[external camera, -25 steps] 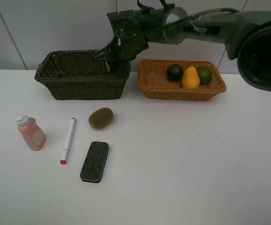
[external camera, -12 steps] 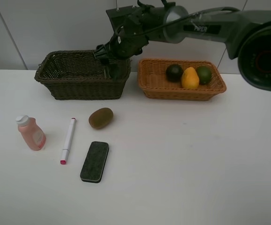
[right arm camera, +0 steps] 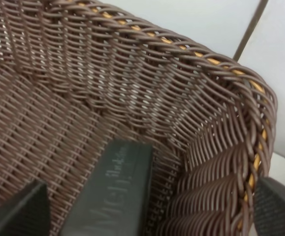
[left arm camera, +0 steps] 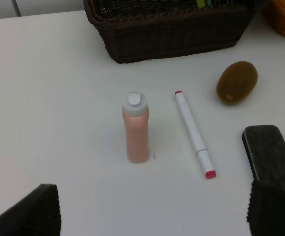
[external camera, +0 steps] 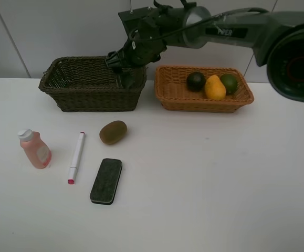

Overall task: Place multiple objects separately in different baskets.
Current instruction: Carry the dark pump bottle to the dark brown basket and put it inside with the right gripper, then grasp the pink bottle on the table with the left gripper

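- Right gripper (external camera: 121, 64) hangs over the right end of the dark basket (external camera: 96, 100). Its fingers (right arm camera: 21, 211) are spread wide and clamp nothing.
- Between those fingers the dark grey bottle (right arm camera: 115, 191) lies on its side on the basket floor, close to the corner of the woven wall. One finger stands just beside it, the other well apart. Whether either one touches it cannot be told.
- To the right of this gripper in the high view, the orange basket (external camera: 204, 106) sits just beside the dark one. It holds the mangosteen (external camera: 196, 81), the mango (external camera: 213, 87) and the lime (external camera: 229, 83), packed close together.
- Left gripper (left arm camera: 151, 211) hovers above the white table (left arm camera: 58, 98), wide open and empty. It does not show in the high view.
- Straight ahead of the left gripper the pink bottle (left arm camera: 136, 129) stands upright.
- Just beside that bottle the white marker (left arm camera: 194, 132) lies flat, its red tip pointing back toward the gripper.
- Far below one left fingertip lies the black eraser (left arm camera: 270, 157). The finger overlaps its near end in the wrist view, but does not touch it.
- Farther ahead, beyond the eraser, the kiwi (left arm camera: 237, 82) rests on the table. The dark basket stands beyond it.
- All four loose items lie well apart from the right gripper, on the table in front of the dark basket.
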You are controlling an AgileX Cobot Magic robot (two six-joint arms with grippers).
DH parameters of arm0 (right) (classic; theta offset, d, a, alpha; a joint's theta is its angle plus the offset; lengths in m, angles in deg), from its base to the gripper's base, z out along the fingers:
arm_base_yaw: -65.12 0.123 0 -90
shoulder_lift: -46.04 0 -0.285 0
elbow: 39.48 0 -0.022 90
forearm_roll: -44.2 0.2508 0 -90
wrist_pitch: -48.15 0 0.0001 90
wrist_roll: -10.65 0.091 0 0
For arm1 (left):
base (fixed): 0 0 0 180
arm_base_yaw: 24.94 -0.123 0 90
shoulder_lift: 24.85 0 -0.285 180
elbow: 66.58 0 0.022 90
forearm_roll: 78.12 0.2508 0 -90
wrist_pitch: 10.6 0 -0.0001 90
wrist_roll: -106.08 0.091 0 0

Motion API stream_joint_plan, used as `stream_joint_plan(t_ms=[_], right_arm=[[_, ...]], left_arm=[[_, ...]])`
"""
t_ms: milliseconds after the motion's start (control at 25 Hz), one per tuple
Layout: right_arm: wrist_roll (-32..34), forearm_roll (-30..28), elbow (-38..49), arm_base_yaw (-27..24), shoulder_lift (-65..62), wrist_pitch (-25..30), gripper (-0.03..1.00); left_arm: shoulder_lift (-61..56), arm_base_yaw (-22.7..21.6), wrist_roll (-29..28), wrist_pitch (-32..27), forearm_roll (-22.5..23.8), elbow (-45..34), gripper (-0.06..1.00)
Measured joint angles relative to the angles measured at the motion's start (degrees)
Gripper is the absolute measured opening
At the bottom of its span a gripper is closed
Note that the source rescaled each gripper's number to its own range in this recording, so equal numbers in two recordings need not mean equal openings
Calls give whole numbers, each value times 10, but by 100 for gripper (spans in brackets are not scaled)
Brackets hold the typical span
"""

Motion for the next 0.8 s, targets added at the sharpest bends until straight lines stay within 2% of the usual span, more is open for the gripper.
stream_joint_plan(t_ms=[160, 480, 600, 800], right_arm=[[-7, 15, 0, 0, -13, 19, 100], [-10, 29, 5, 0, -63, 109, 100], [-17, 32, 44, 0, -102, 121, 100], [-48, 38, 163, 0, -200, 123, 100]], left_arm=[[0, 0, 0, 0, 0, 0, 100], [0, 0, 0, 0, 0, 0, 100], [0, 0, 0, 0, 0, 0, 100], [0, 0, 0, 0, 0, 0, 100]])
